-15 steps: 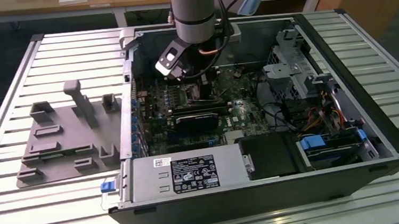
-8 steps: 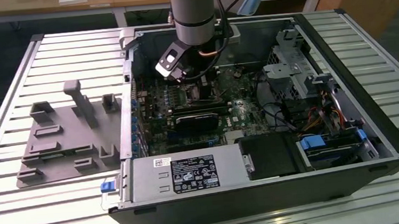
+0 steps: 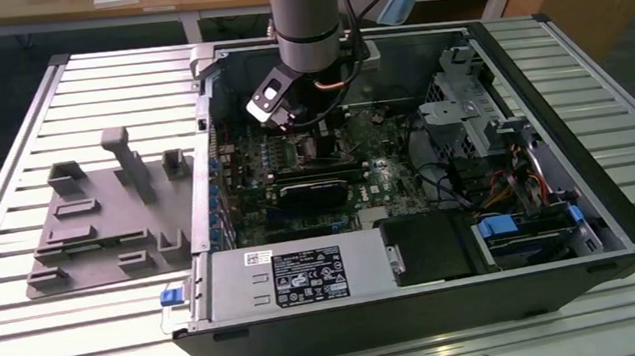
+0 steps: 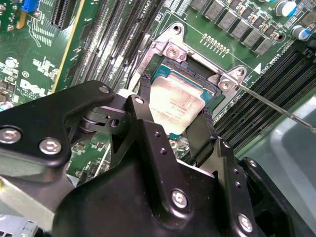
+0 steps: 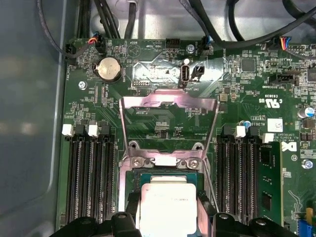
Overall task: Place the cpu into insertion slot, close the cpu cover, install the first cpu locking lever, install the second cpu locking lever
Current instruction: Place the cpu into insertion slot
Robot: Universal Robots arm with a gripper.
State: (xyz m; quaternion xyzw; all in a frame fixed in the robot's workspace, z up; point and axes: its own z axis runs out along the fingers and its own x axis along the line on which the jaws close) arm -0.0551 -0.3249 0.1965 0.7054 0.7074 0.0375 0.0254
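Placement of the cpu (image 4: 175, 101) is the step in hand. From where I stand, the arm reaches down into the open computer case (image 3: 420, 323). The gripper (image 4: 173, 118) is low over the green board, between the two banks of memory slots (image 5: 91, 168).

Findings:
- The claw pinches the cpu by two opposite edges, with a black finger (image 4: 202, 131) against each side and the silvery top facing up.
- The chip sits square over the insertion slot (image 5: 160, 176), inside its metal rim. Whether it is fully seated or just above the contacts, I cannot tell.
- The cpu cover (image 5: 168, 101) is swung up and back, clear of the socket.
- One thin locking lever (image 4: 276, 109) angles away from the socket corner, out of the fingers' path.

Assessment: the placement looks nearly complete. To do it well, the chip should stay level and its edges parallel to the rim. It should descend straight with no sideways drag, since the contacts beneath are likely delicate. No downward force should be needed, because the chip ought to drop in under its own weight. The fingers should spread only far enough to clear the chip without striking the socket walls.
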